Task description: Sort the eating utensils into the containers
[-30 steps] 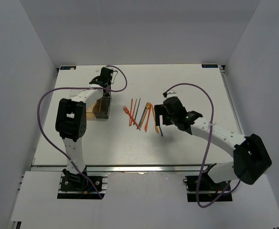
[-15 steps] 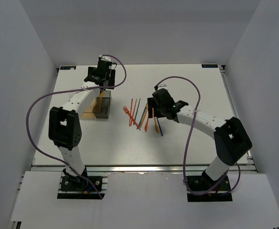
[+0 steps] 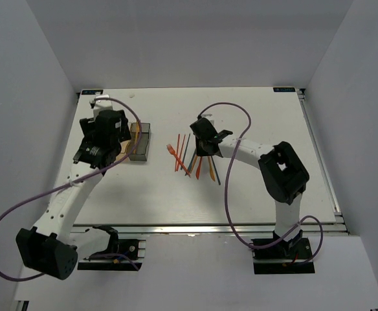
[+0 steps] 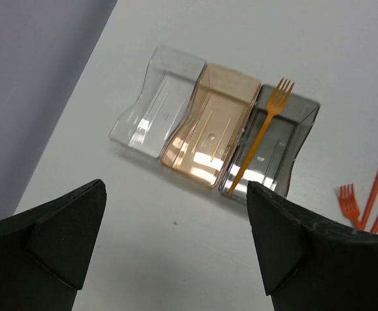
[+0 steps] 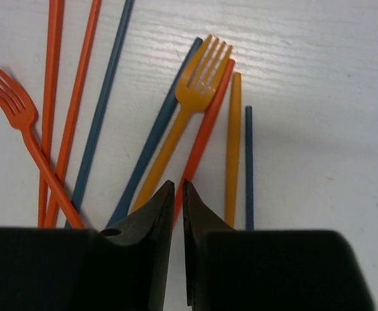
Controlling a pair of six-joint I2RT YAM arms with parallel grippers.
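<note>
The containers are three joined bins: clear (image 4: 151,103), tan-orange (image 4: 210,126) and dark grey (image 4: 291,133). A yellow-orange fork (image 4: 261,133) lies slanted in the grey bin. My left gripper (image 4: 176,191) hangs open above the table just in front of them, with nothing in it. The other eating utensils (image 3: 192,159) lie fanned at mid-table. My right gripper (image 5: 178,186) is down over them. Its jaws are shut just above the near end of a red-orange stick (image 5: 208,123), beside a yellow-orange fork (image 5: 199,81).
Beside that red-orange stick lie a red fork (image 5: 22,118), two red sticks (image 5: 54,71), dark blue sticks (image 5: 108,91), a yellow stick (image 5: 233,142) and a thin blue one (image 5: 248,168). The left wall (image 4: 27,78) runs close behind the bins.
My left gripper opened and drew back from the bins toward the near left. My right gripper moved left over the utensils and closed its jaws.
</note>
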